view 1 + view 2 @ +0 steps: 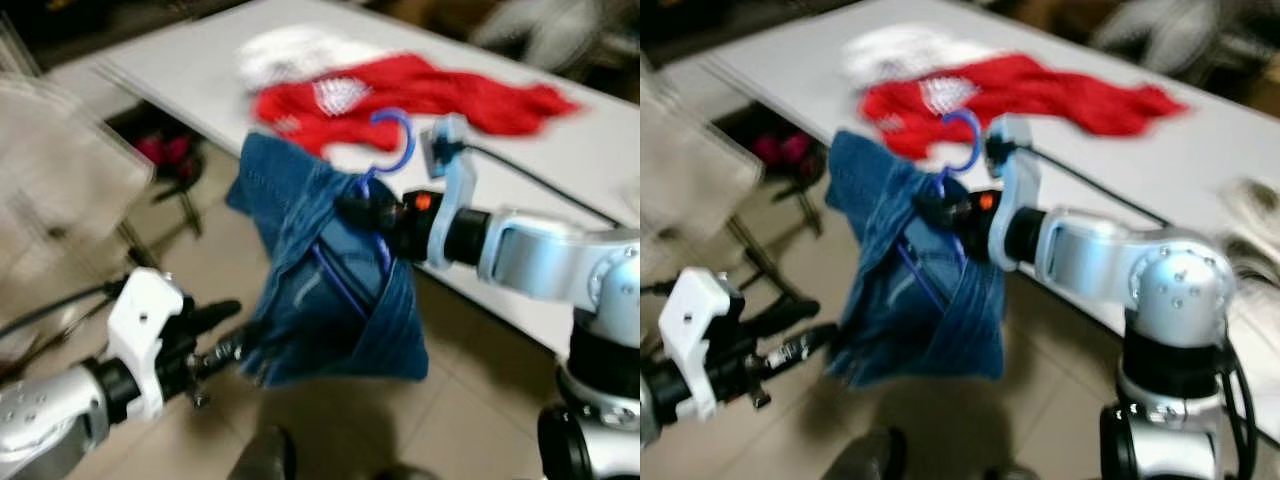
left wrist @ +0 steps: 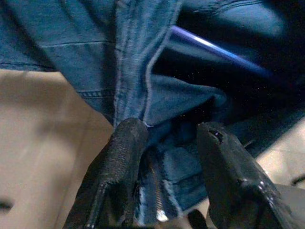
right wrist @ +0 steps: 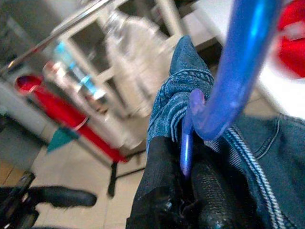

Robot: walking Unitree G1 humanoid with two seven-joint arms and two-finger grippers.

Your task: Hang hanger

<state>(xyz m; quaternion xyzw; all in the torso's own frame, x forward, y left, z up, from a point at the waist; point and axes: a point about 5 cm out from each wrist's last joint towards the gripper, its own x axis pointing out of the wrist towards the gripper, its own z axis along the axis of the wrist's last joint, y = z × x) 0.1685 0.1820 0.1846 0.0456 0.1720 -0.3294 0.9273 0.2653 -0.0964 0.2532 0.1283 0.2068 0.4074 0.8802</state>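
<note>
A blue plastic hanger (image 1: 392, 140) carries a blue denim garment (image 1: 330, 290) that hangs in the air beside the table. My right gripper (image 1: 362, 208) is shut on the hanger's neck just below the hook, seen close in the right wrist view as the hanger (image 3: 238, 71) rising from my fingers (image 3: 209, 191). My left gripper (image 1: 235, 345) is at the denim's lower left corner. In the left wrist view its fingers (image 2: 124, 162) stand apart with a fold of denim (image 2: 162, 95) between them.
A white table (image 1: 560, 150) runs behind, with a red garment (image 1: 420, 95) and a white cloth (image 1: 285, 50) on it. A pale garment hangs from a rack (image 1: 60, 170) at left. The floor is beige tile (image 1: 460, 420). The head views are blurred.
</note>
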